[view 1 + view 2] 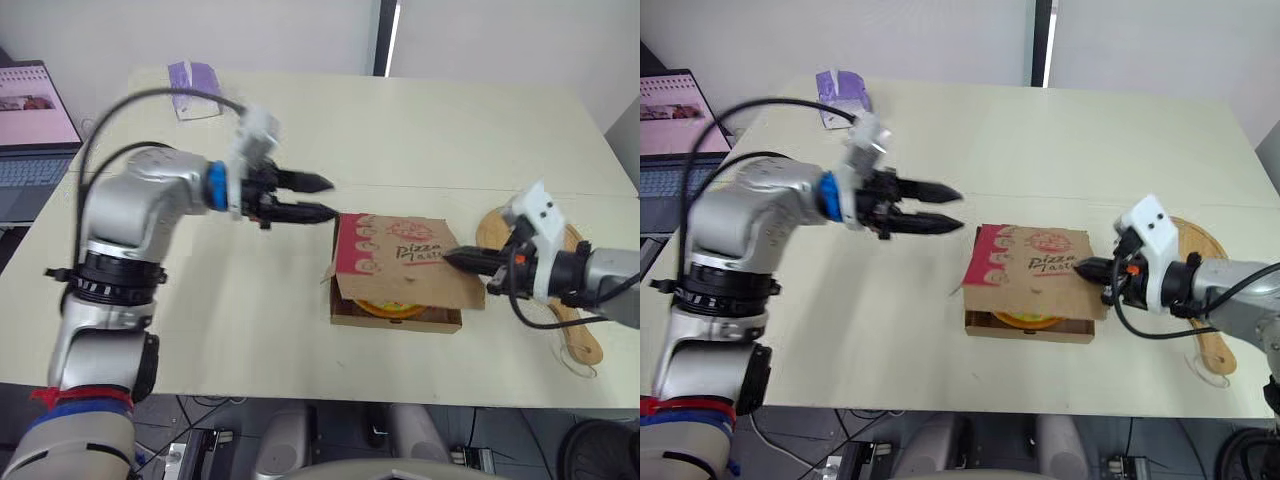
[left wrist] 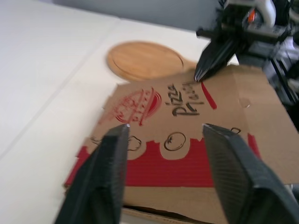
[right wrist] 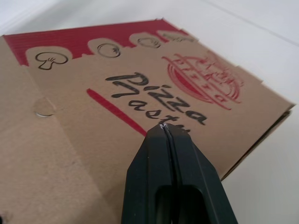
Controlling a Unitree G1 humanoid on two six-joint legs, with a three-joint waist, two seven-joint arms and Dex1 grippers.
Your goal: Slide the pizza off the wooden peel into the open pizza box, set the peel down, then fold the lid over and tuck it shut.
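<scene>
The box (image 1: 345,318) sits near the desk's (image 1: 420,130) front edge, its lid (image 1: 405,255) lowered over the pizza (image 1: 388,308) (a gap remains). The right gripper (image 1: 450,258), jaws closed and empty, touches the lid. The left gripper (image 1: 328,197) hovers beside the box, jaws apart and empty. The peel (image 1: 1198,245) lies by the right edge.

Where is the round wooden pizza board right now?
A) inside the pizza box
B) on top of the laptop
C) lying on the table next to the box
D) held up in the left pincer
C: the wooden peel lies flat on the table, just beside the pizza box on the robot's right.
</scene>
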